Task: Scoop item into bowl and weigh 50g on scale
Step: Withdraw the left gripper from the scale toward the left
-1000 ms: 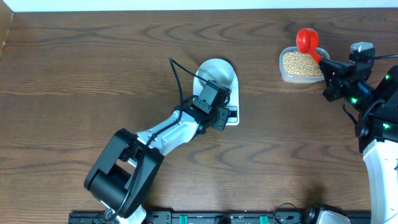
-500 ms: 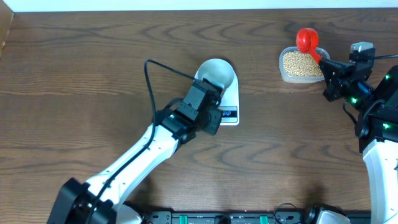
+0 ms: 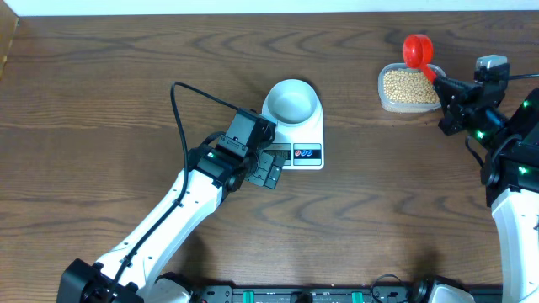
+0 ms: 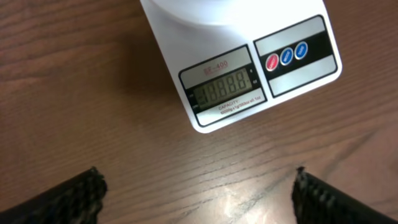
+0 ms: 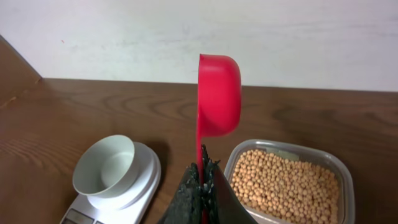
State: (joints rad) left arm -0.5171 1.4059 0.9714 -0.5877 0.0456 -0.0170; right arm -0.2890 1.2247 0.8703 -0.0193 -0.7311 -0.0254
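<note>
K: Now, left arm first. Where does it sit?

M: Left gripper (image 3: 269,167) hangs low over the dark brown wooden table (image 3: 101,84), at the near left corner of the flat white rectangular digital scale (image 3: 296,145). Wrist view: both black fingertips (image 4: 74,193) sit in the bottom corners, spread wide, bare wood between them. Nothing held.

K: Scale face?

M: Small grey display (image 4: 225,87) shows faint digits, reading not legible. Three round buttons (image 4: 286,56) beside it on a black panel, one red, two blue.

K: Bowl?

M: Small round pale blue-white bowl (image 3: 291,101) rests upright on the scale's far half.

K: Right side?

M: Right gripper (image 5: 200,186) is pinched tight on the thin handle of a red plastic measuring scoop (image 5: 219,93). Cup turned on edge in the wrist view, raised above the fingers. From overhead it hangs over the far rim of the clear rounded-rectangular plastic tub (image 3: 380,88).

K: And the beans?

M: Small round tan-yellow beans (image 3: 408,86) fill the tub at the table's far right, well apart from scale and bowl. Whether any lie in the scoop, cannot tell.
</note>
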